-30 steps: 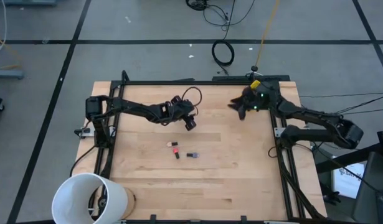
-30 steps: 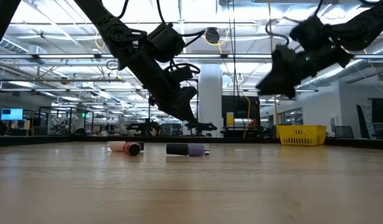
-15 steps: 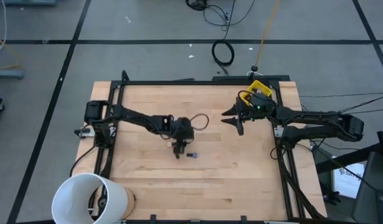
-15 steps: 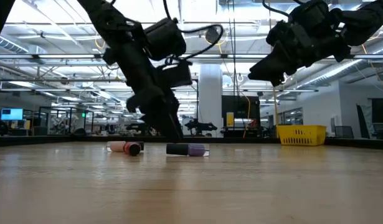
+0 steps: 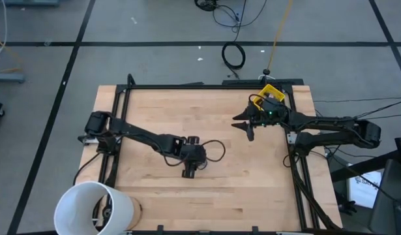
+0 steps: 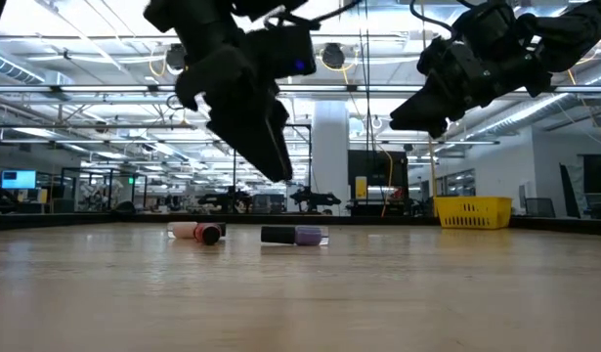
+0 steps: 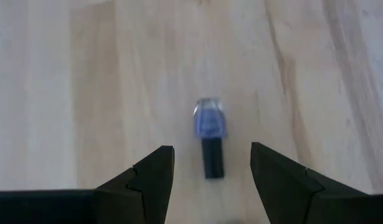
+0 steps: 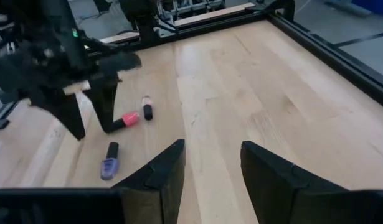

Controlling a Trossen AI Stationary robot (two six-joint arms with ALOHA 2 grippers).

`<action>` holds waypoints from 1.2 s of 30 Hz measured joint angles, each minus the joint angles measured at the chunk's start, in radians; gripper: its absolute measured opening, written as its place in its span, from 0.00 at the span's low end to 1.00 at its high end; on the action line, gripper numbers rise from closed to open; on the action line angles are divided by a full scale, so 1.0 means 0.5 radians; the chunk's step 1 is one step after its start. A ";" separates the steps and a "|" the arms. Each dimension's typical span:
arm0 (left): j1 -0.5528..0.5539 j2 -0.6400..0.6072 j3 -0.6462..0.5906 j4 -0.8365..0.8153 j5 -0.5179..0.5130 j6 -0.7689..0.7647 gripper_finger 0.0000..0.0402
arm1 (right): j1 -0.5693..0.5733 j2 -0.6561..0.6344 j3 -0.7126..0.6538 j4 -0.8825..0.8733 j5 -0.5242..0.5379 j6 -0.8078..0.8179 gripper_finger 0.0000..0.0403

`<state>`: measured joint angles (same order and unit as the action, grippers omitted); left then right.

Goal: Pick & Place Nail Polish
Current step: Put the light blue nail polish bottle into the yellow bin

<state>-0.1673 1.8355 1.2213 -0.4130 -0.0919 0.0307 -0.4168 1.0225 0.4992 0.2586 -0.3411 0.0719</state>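
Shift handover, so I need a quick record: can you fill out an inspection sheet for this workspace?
Surface: wooden table, bare planks.
Job's things: purple nail polish bottle and pink nail polish bottle lying flat; a third small bottle beside the pink one.
Clutter: white bucket at a table corner; yellow bin.
Grippers: left gripper open above the purple bottle; right gripper open, empty, raised.
Cables: coil on floor.
Surroundings: large hall, no person seen.

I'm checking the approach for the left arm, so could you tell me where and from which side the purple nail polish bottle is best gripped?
The purple bottle lies flat on the table, purple body at one end, dark cap at the other. Coming straight down from above looks best, with the open left gripper closing across the narrow width near where cap meets body. Its fingers are still well above the bottle.
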 joint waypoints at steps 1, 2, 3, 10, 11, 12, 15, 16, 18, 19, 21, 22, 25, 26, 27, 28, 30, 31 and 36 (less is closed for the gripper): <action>0.001 0.009 0.000 0.008 0.020 -0.025 0.52 | 0.000 0.000 0.000 -0.001 0.000 0.017 0.36; 0.005 0.021 0.000 -0.010 0.027 -0.057 0.52 | 0.001 0.000 0.000 0.000 -0.001 0.034 0.36; 0.011 0.045 0.000 -0.022 0.031 -0.087 0.52 | 0.003 -0.001 0.000 0.000 -0.002 0.042 0.36; 0.019 0.199 0.000 0.002 0.043 -0.074 0.52 | 0.068 0.000 0.000 0.005 -0.006 0.033 0.36; 0.018 0.220 0.000 0.002 0.045 -0.074 0.52 | 0.078 0.000 0.000 0.012 -0.006 0.031 0.36; 0.018 0.237 0.000 -0.017 0.046 -0.074 0.52 | 0.087 0.000 0.000 0.013 -0.006 0.029 0.36; 0.020 0.268 0.000 -0.007 0.051 -0.073 0.52 | 0.107 0.000 0.000 0.027 -0.005 0.027 0.36; 0.022 0.275 0.002 -0.002 0.068 -0.073 0.52 | 0.109 0.000 0.000 0.028 -0.005 0.027 0.36; 0.024 0.278 0.004 -0.005 0.089 -0.071 0.52 | 0.109 0.000 0.000 0.029 -0.005 0.027 0.36; 0.025 0.278 0.004 -0.001 0.097 -0.071 0.52 | 0.109 0.000 0.000 0.029 -0.004 0.026 0.36; 0.024 0.278 0.004 0.000 0.096 -0.065 0.52 | 0.108 0.000 0.000 0.029 -0.003 0.026 0.36; 0.024 0.278 0.004 0.000 0.093 -0.065 0.52 | 0.108 0.000 0.000 0.028 -0.003 0.025 0.36; 0.033 0.279 0.004 -0.001 0.099 -0.065 0.51 | 0.108 0.000 0.000 0.028 -0.004 0.020 0.36; 0.033 0.279 0.004 -0.002 0.101 -0.066 0.50 | 0.108 0.000 0.000 0.029 -0.003 0.020 0.36; 0.037 0.279 0.004 -0.003 0.104 -0.066 0.48 | 0.108 0.000 0.000 0.028 -0.003 0.021 0.36; 0.038 0.280 0.003 -0.003 0.108 -0.067 0.46 | 0.108 0.000 0.000 0.028 -0.003 0.023 0.36; 0.046 0.280 0.003 -0.002 0.132 -0.082 0.40 | 0.108 0.000 0.000 0.028 -0.003 0.026 0.36; 0.053 0.280 0.003 -0.003 0.139 -0.093 0.37 | 0.108 0.000 0.000 0.028 -0.003 0.034 0.36; 0.090 0.281 0.002 -0.011 0.137 -0.170 0.18 | 0.108 0.000 0.000 0.027 -0.003 0.040 0.36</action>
<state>-0.1224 1.9759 1.2221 -0.4187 -0.0236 -0.0542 -0.3626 1.0225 0.4992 0.2722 -0.3428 0.0921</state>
